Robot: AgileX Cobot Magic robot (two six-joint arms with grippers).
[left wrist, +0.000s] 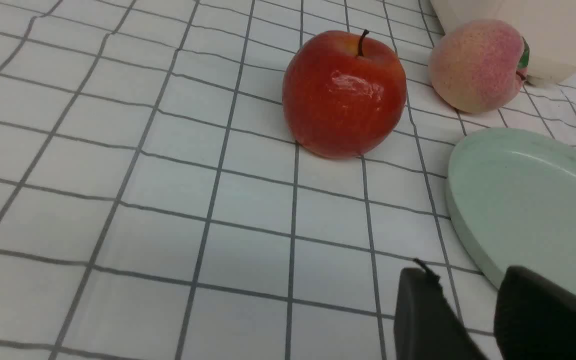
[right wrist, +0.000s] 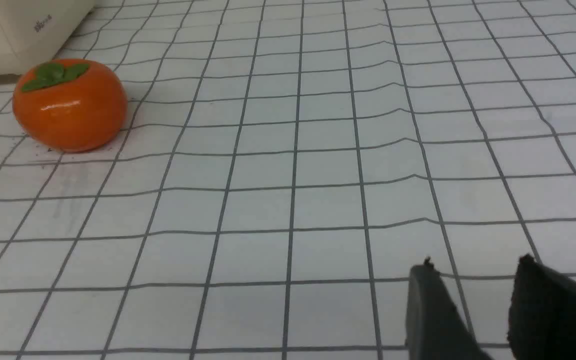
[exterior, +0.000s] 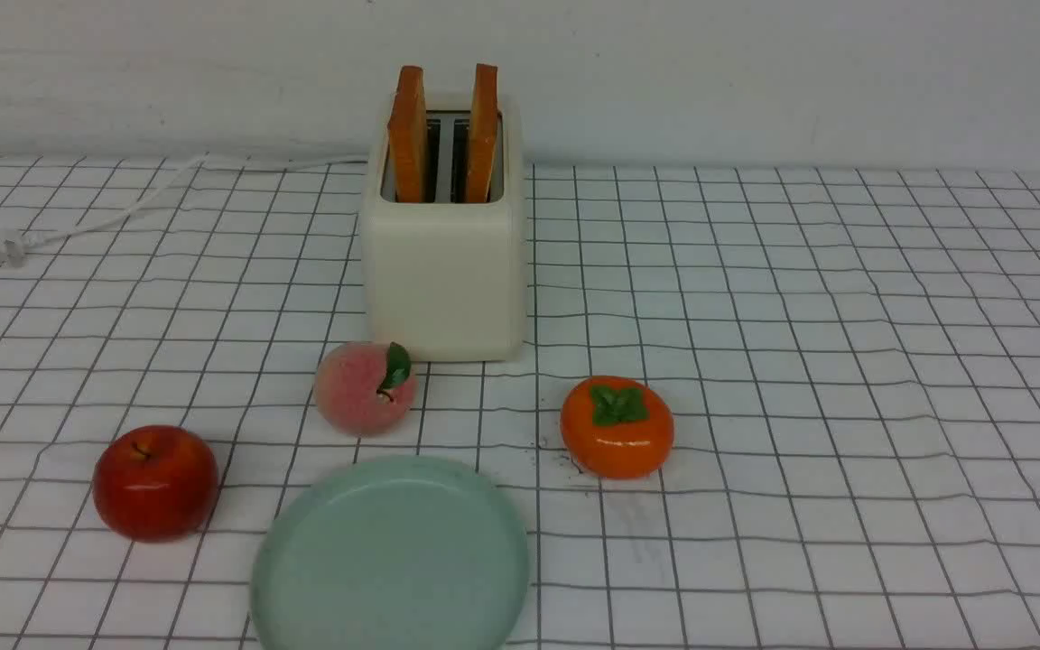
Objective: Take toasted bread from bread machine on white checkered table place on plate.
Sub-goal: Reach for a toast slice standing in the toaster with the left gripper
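Note:
Two slices of toasted bread, the left slice (exterior: 408, 135) and the right slice (exterior: 482, 133), stand upright in the slots of the cream bread machine (exterior: 444, 271) at the back of the white checkered table (exterior: 845, 361). The mint-green plate (exterior: 391, 560) lies empty at the front edge. Neither arm shows in the front view. In the left wrist view my left gripper (left wrist: 468, 275) is open with nothing between its fingers, low over the cloth beside the plate (left wrist: 533, 210). In the right wrist view my right gripper (right wrist: 475, 267) is open over bare cloth, holding nothing.
A red apple (exterior: 155, 481) sits left of the plate, a peach (exterior: 365, 386) stands just in front of the bread machine, and an orange persimmon (exterior: 617, 426) lies to the plate's right. The toaster's white cord (exterior: 87, 226) trails to the back left.

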